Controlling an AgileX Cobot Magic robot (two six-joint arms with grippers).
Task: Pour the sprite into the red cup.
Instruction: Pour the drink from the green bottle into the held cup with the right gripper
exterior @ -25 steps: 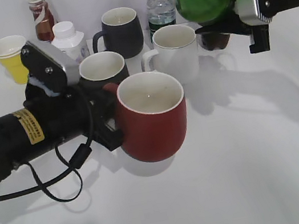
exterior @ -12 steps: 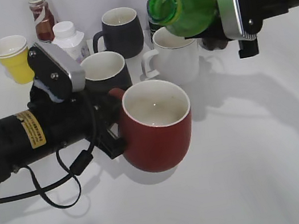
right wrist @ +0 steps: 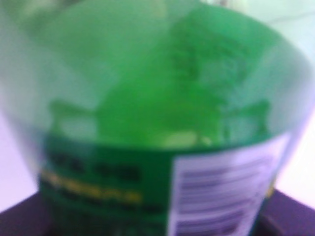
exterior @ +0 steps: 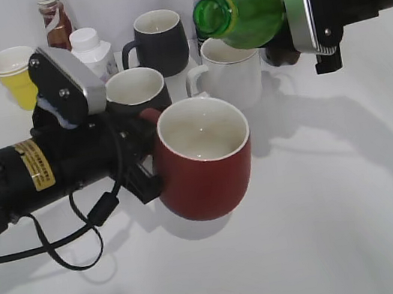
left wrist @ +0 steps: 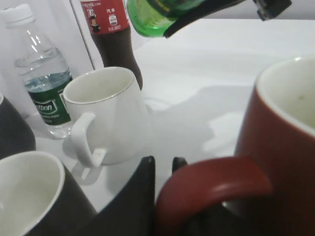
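My left gripper (exterior: 145,156) is shut on the loop handle of the red cup (exterior: 205,161) and holds it off the table, upright, white inside showing. In the left wrist view the handle (left wrist: 211,184) sits between the black fingers (left wrist: 142,196). My right gripper (exterior: 287,13) is shut on the sprite (exterior: 245,13), a green bottle tipped on its side with its open mouth pointing left, above and behind the cup, over the white mug. The sprite fills the right wrist view (right wrist: 157,123) and hides most of the fingers there. Its mouth also shows in the left wrist view (left wrist: 152,17).
Behind the red cup stand a white mug (exterior: 228,69), two black mugs (exterior: 137,89) (exterior: 158,39), a yellow paper cup (exterior: 15,76), a white-capped bottle (exterior: 90,51), a cola bottle (left wrist: 113,39), a water bottle (left wrist: 42,83) and a brown sauce bottle (exterior: 54,20). A black cable (exterior: 83,235) hangs under the left arm.
The sprite has swung left and tipped flatter, its mouth now nearer over the cup. The red cup has shifted slightly right and stayed raised in the left gripper.
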